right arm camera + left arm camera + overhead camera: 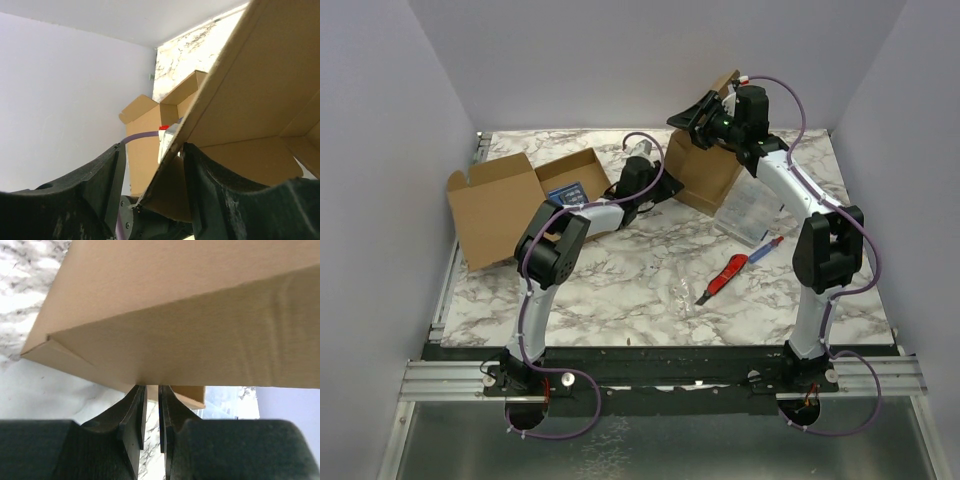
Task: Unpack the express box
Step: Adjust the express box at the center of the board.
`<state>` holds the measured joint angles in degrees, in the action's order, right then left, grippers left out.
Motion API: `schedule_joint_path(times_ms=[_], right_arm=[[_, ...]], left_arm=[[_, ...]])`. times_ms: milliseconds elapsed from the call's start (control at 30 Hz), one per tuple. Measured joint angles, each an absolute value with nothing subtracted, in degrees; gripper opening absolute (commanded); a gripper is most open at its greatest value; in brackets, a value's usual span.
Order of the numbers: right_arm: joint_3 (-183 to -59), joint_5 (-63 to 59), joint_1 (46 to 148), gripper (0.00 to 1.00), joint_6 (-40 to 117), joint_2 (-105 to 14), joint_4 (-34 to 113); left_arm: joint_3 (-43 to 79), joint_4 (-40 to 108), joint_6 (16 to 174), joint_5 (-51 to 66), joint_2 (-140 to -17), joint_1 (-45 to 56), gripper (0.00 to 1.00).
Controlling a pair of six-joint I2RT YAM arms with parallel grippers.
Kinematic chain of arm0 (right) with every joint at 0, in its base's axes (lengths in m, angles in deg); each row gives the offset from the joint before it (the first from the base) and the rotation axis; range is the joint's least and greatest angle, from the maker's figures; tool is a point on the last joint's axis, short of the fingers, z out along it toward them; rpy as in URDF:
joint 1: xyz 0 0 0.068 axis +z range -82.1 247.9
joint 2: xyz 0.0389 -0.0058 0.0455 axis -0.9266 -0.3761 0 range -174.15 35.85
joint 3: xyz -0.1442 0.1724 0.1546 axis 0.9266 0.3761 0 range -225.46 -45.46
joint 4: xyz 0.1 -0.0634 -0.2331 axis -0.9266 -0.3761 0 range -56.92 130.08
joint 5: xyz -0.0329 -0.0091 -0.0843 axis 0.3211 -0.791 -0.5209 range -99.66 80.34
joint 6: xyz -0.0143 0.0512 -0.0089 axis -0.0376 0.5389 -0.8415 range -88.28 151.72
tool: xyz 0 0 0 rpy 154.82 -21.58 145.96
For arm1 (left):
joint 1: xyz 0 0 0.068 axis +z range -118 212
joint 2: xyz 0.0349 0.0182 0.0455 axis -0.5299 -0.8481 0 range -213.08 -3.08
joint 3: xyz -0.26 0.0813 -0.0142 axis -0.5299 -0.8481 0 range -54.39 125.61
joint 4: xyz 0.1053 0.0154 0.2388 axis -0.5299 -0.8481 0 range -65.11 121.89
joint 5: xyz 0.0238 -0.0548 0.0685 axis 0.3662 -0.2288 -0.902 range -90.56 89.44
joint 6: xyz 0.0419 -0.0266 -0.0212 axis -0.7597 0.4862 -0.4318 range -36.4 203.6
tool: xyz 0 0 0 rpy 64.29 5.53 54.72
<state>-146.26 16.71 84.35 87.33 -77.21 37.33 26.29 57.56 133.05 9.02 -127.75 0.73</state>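
though cut off, box (175,315) just beyond left tool (152,390)

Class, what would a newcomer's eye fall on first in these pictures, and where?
The small brown box at the table's far centre stands out, with the left gripper empty at its edge and one flap inside the open right gripper. An opened carton lies on the left, and a red utility knife lies nearer, right of centre.

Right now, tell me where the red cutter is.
Top view: the red cutter lies on the marble table, right of centre, beside the blue pen.
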Motion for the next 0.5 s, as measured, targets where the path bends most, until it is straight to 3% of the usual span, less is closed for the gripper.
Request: schedule_joint_path(times_ms=[267, 500], right_arm=[[-146.26, 16.68, 84.35, 0.58, 86.98, -77.21, 37.18], [-146.3, 16.29, 84.35, 0.73, 79.24, -77.21, 34.97]], left_arm=[[31.15, 59.57, 132.96, 9.5, -129.25, 0.71, 0.24], [33.22, 61.43, 133.31, 13.2, -132.07, 0.53, 0.34]])
